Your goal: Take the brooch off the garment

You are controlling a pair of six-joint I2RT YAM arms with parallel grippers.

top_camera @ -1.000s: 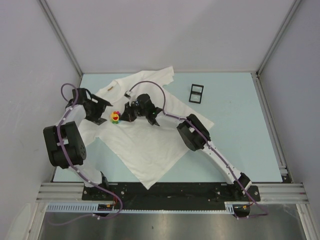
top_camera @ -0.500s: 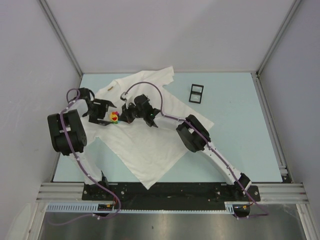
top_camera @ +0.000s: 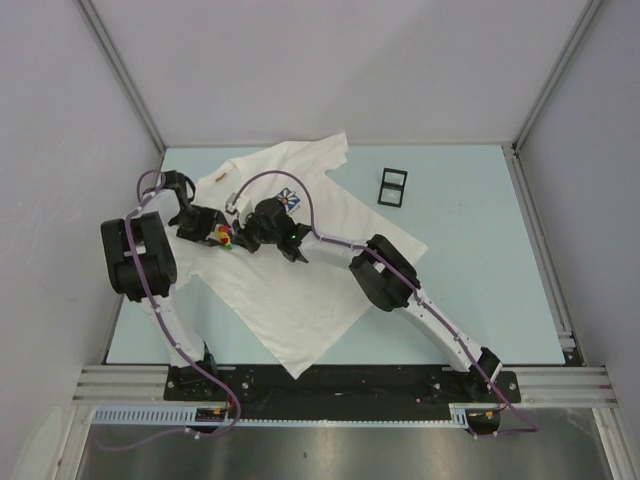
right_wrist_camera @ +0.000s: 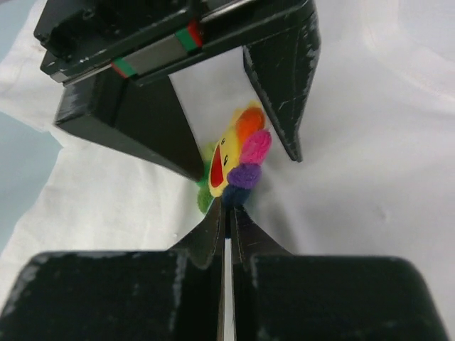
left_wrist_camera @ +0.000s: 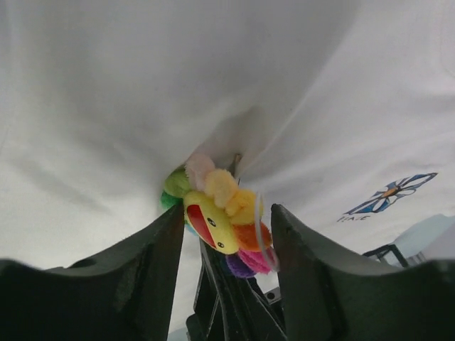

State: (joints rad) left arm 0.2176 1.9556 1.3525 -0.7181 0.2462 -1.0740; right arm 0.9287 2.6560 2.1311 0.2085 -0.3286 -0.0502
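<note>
Pale blue tabletop point(top_camera: 480, 290) carried the rumpled white cotton T-shirt point(top_camera: 300, 310). Its blue flower emblem point(left_wrist_camera: 391, 193) showed from the left wrist, not the right. On the shirt, the left gripper point(left_wrist_camera: 227, 211) stood with black jaws apart, straddling the fuzzy rainbow-petalled plush brooch point(left_wrist_camera: 213, 213). Right of that brooch, the right gripper point(right_wrist_camera: 226, 213) was pressed together, tips beneath its purple petal.

Overhead view, wrist close-ups sharing brooch point(left_wrist_camera: 213, 217)

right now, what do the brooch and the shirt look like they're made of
Brooch: looks like plush fabric, fuzzy and matte; its coloured petals have a soft, fluffy edge.
Shirt: seems a thin knit cotton-like cloth, matte white, judging by its soft folds and creases.
</note>
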